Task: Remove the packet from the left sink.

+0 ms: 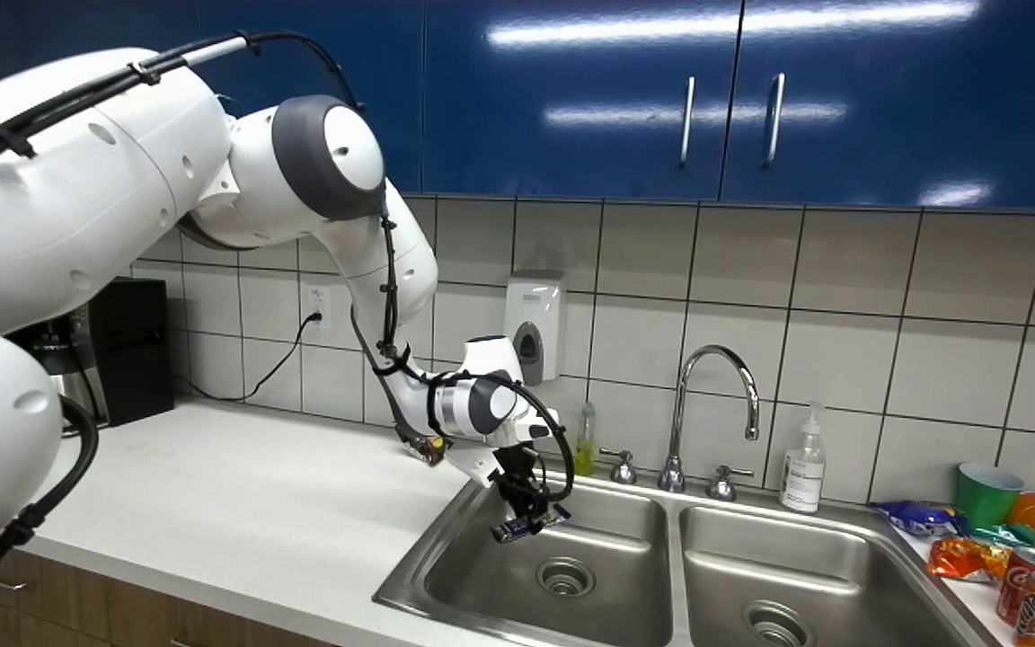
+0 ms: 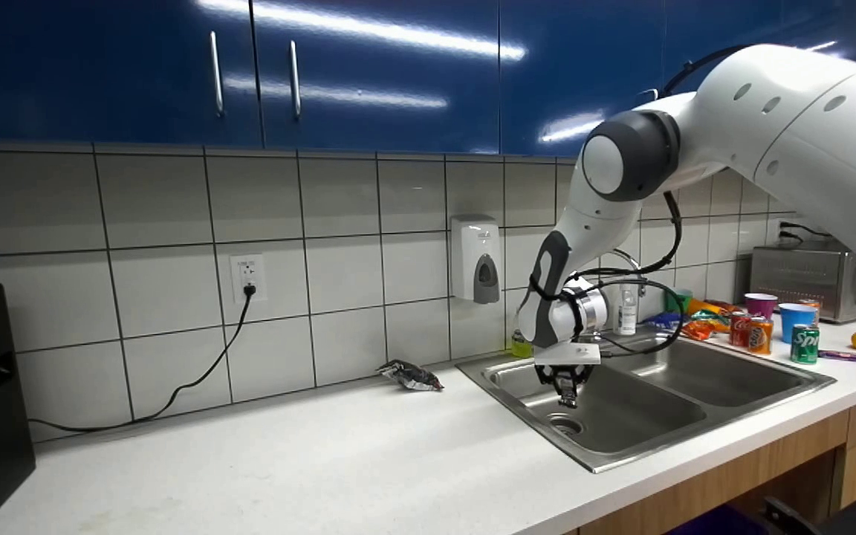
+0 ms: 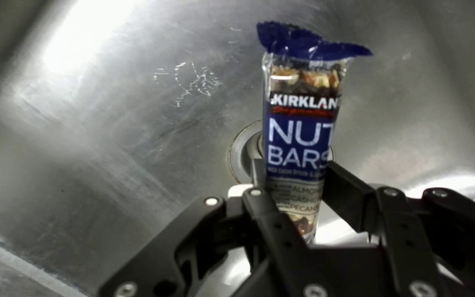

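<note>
My arm (image 1: pixel 302 193), white, jointed: extends in from the edge in both exterior views, upper links raised high, elbow bent, forearm sloping down to a wrist above the left sink (image 1: pixel 625 575). My tool (image 3: pixel 297 181), black: pointing downward, fingers (image 3: pixel 346 198) gripping a Kirkland nut bar (image 3: pixel 297 136), one along each long side, both ends projecting. Kirkland nut bar: suspended over the left sink, clear of its floor, partly covering the round drain (image 3: pixel 243 152) in the wrist view; whether below rim height, I cannot tell.
</note>
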### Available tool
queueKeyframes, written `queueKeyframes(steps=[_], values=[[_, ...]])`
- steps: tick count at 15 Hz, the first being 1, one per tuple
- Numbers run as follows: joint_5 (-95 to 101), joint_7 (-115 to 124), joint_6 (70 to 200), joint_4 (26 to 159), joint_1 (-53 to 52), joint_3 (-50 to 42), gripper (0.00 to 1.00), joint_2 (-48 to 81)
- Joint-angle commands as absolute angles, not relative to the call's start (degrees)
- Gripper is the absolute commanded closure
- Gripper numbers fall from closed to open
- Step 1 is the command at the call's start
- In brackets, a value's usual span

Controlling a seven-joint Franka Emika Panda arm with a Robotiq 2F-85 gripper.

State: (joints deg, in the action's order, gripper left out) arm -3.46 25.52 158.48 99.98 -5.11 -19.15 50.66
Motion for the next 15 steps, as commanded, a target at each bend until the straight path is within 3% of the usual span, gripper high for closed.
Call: queueKeyframes(steps=[1, 15], values=[[-1.3, 22.4, 157.86, 105.85, -5.62, -18.66, 0.87, 44.99], [7.05, 21.52, 159.89, 120.2, -12.3, -18.9, 0.87, 32.99]])
